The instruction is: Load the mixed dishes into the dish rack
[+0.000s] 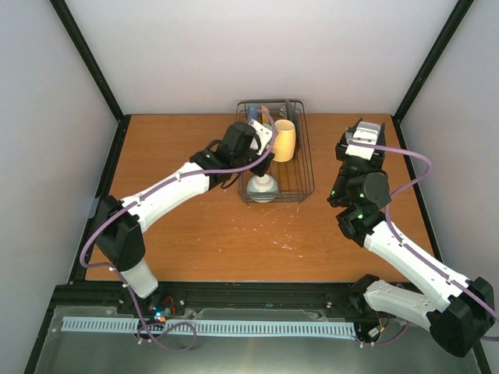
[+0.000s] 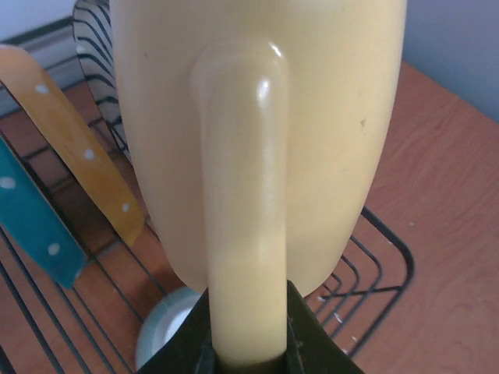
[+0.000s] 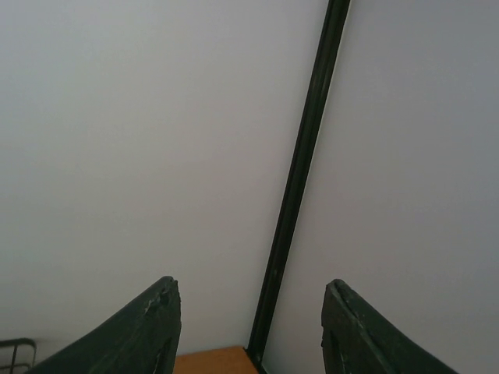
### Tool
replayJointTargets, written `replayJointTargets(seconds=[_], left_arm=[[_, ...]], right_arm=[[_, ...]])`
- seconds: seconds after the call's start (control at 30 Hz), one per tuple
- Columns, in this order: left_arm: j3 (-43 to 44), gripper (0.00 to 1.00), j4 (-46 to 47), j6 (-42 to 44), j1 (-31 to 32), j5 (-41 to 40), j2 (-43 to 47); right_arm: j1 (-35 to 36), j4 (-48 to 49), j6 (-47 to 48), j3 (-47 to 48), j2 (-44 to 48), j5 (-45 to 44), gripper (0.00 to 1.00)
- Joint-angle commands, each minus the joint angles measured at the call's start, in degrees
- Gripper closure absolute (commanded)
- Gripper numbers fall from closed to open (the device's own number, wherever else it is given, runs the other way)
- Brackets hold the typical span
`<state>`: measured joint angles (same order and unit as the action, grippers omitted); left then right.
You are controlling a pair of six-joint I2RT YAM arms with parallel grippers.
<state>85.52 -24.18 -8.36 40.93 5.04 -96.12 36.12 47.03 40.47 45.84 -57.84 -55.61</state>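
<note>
Gripping the mug [image 1: 284,140] by its handle [image 2: 242,195]: left gripper [image 2: 249,347] is clamping narrow, one finger [image 2: 191,343] pressing on each side of the handle's lower end. Mug is hanging within the rack [image 1: 306,167] outline, right half, mid-depth. Handle is facing the left wrist camera and the mug body is filling most of that view. Can't tell if it's touching the wire floor.

Teal dotted plate [image 2: 35,226] and yellow-orange plate [image 2: 78,148] are standing on edge in the rack, just left of the mug. Striped plate [image 2: 97,47] is peeking out beyond them at the far end. Bowl [image 1: 263,187] is sitting on the rack floor at the near end, below the mug, with its mint rim showing at the bottom of the left wrist view. Rack is sitting at back-centre of the table [image 1: 195,234].

Right gripper [image 3: 249,331] is standing half open and holding nothing. It is raised well to the right of the rack, pointing at the wall [image 3: 140,140] and corner post [image 3: 300,187].
</note>
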Motion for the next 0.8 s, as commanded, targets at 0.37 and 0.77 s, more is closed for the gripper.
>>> replayJointTargets(seconds=[0.37,0.77], left_arm=[[-3.2,0.99,18.1,6.1,4.4,-5.3,-4.0],[-7.1,0.99,19.2,8.1,4.6,-1.7,-6.8]], right_arm=[[-7.5,-15.1,-13.8,-1.1,6.2,4.9,0.52],[-12.4,-19.1,-16.9,-1.5,7.7,9.7,0.52]])
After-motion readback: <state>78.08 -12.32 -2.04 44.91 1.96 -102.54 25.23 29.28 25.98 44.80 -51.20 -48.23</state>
